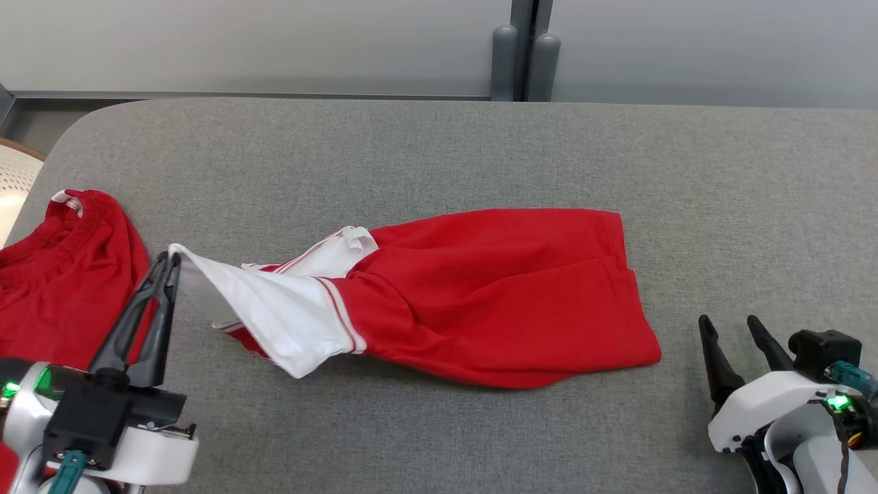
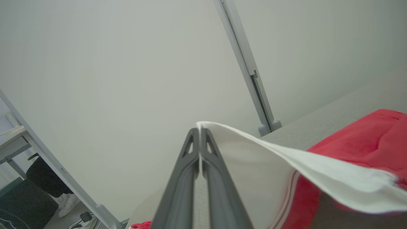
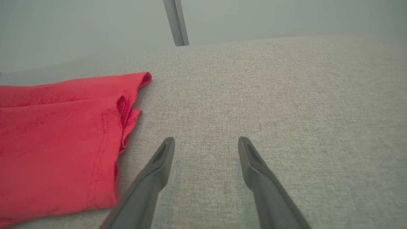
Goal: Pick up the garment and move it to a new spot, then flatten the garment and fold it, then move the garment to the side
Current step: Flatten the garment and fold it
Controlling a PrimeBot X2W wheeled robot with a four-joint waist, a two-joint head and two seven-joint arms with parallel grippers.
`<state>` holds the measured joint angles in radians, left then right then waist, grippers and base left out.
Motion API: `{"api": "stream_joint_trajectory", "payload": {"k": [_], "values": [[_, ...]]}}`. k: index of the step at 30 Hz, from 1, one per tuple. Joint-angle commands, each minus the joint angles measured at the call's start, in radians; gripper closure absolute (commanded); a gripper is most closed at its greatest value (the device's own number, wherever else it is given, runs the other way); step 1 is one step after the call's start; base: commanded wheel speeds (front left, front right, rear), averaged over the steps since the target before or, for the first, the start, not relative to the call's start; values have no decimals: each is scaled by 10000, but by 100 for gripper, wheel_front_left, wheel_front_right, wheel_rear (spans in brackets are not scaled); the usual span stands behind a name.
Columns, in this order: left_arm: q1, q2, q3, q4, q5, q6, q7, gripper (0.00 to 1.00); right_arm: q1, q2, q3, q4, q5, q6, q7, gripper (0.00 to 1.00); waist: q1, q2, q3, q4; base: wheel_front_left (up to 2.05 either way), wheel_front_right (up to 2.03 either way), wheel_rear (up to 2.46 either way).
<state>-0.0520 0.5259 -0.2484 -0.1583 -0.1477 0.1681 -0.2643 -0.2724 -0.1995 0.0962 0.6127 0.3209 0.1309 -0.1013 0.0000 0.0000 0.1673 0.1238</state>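
With the red, white-sleeved cloth T-shirt (image 1: 494,295) lying midway across the grey fabric tabletop (image 1: 411,151), the left gripper (image 1: 170,259) pinches its sleeve tip, apparently for flattening; the right gripper (image 1: 728,322), spread, should probably take the hem next.

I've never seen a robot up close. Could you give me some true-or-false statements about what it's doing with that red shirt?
1. The left pincer is shut on the white sleeve of the red short-sleeved T-shirt. True.
2. The right pincer grips the T-shirt too. False: it is open, clear of the shirt, over the grey fabric tabletop.
3. Another red garment lies at the table's left end. True.
4. The T-shirt lies neatly flat. False: it is bunched, its sleeve lifted.
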Motion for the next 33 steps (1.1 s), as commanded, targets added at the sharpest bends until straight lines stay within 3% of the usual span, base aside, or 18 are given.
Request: {"api": "stream_joint_trajectory", "payload": {"k": [1,6,12,16,21,27,33], "values": [[103,79,250,5,-49,-32,2,100,231,-184,193,-194,258,-5,98,0,0,0,-12,6,0,0,0],[44,187,915,189,-91,-234,2,100,961,-754,1114,-1161,794,-3,298,0,0,0,12,-24,0,0,0],[-43,214,1400,337,33,-430,1,100,1509,-1163,1972,-2554,2546,-3,697,0,0,0,-14,-112,0,0,0],[-248,205,1567,527,142,-678,2,100,1850,-1832,2959,-3709,3664,-2,1435,0,0,0,-81,-51,0,0,0],[-459,73,1533,735,264,-945,1,100,2210,-2634,3959,-4661,4020,-2,2166,0,0,0,-120,92,0,0,0],[-638,-95,1508,877,350,-1147,1,100,2101,-2661,4398,-4735,4159,-2,2155,0,0,0,-146,241,0,0,0],[-929,-246,1361,967,456,-1405,2,100,1522,-2421,4845,-3717,4172,-2,1762,0,0,0,-13,550,0,0,0]]}}
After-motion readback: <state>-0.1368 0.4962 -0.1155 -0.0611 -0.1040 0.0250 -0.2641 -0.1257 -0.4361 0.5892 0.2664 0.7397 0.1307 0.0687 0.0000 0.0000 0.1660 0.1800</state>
